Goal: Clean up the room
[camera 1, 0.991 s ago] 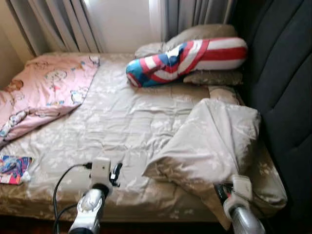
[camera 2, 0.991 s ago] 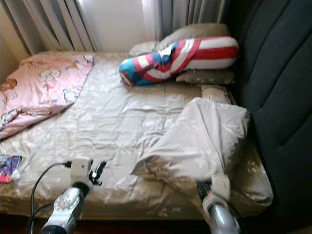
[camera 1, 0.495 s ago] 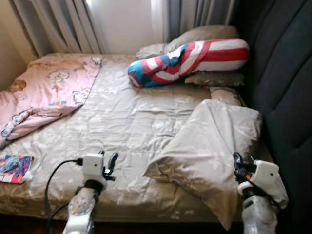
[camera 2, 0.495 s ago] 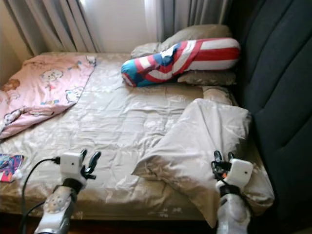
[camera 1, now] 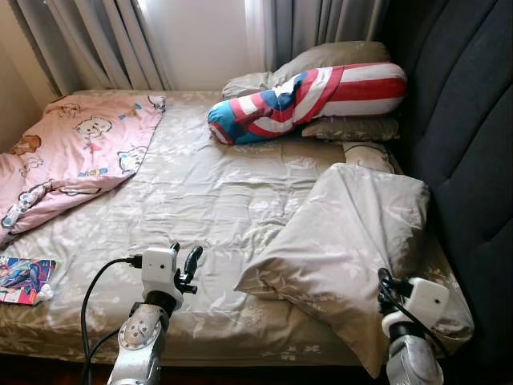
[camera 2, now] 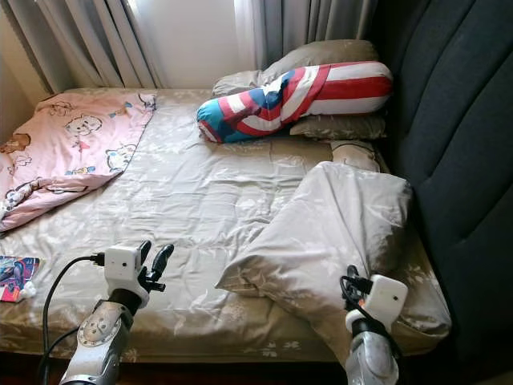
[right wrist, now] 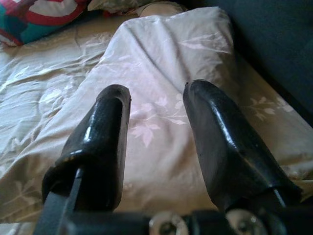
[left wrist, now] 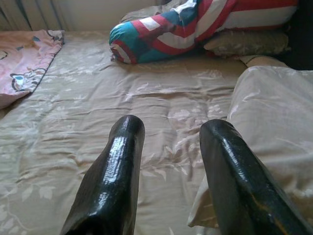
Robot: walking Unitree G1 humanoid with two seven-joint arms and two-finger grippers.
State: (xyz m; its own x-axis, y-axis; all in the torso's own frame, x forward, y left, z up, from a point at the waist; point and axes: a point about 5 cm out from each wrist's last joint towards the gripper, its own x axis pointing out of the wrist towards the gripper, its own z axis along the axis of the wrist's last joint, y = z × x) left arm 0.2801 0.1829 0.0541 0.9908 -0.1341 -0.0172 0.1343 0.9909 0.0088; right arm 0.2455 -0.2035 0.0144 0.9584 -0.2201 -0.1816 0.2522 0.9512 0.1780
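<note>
Jaws apart, both grippers low over bed (camera 1: 200,200), L gripper (camera 1: 183,261), R gripper (camera 2: 350,282)

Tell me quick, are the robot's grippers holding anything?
Left gripper: open, holding nothing, above the wrinkled beige floral bedspread.
Right gripper: open, holding nothing, by the folded-back beige quilt corner.

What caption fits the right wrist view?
Open right gripper poised above the folded-back beige duvet beside the dark headboard.

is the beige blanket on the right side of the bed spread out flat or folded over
Folded over. The beige blanket is turned back on itself into a raised, bunched flap with its corner hanging at the bed's near edge, while the bed cover beside it lies flat.
</note>
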